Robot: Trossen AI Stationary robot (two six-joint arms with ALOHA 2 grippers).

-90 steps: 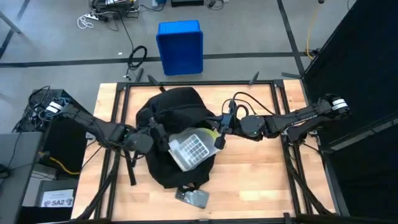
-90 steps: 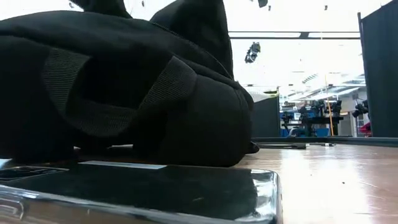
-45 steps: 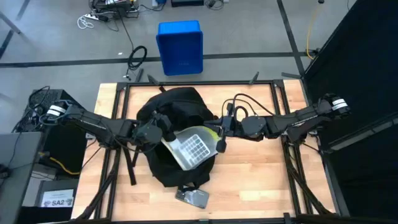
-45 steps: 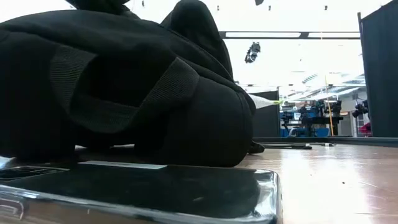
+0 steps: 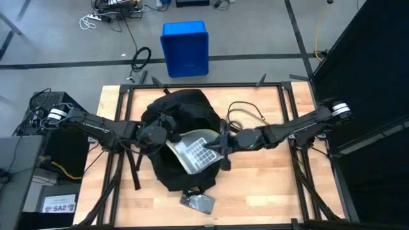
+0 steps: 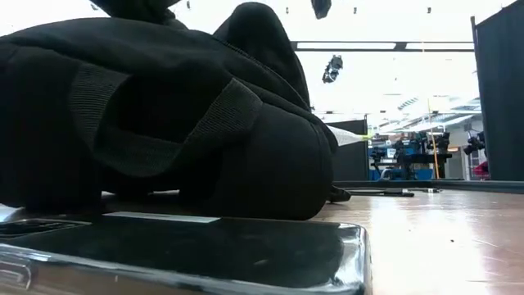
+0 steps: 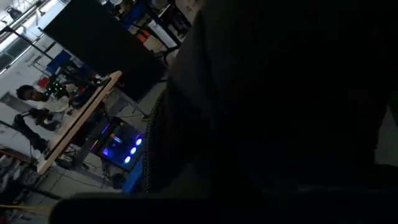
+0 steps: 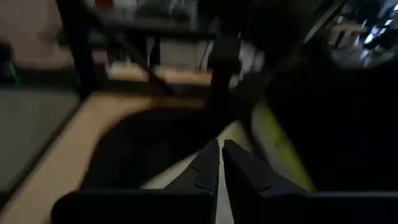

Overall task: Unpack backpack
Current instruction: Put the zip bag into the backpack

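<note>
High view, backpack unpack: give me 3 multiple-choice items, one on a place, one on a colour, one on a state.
1. Where does the phone lie?
A. On the table, at the near edge of the backpack
B. Inside the blue box
C. On the floor

2. What colour is the lining showing at the backpack's opening?
A. Red
B. Yellow-green
C. White

3. How do the right gripper fingers stand?
A. Wide apart
B. Shut, tips together
C. Clamped on the phone

Answers:
1. A, the high view shows it flat on the wood by the backpack's near end.
2. B, a yellow-green strip shows beside the keypad-like device that sticks out of the opening.
3. B, the right wrist view shows the two fingertips closed with nothing between them, over the pale device. The left gripper is at the backpack's left side.
</note>
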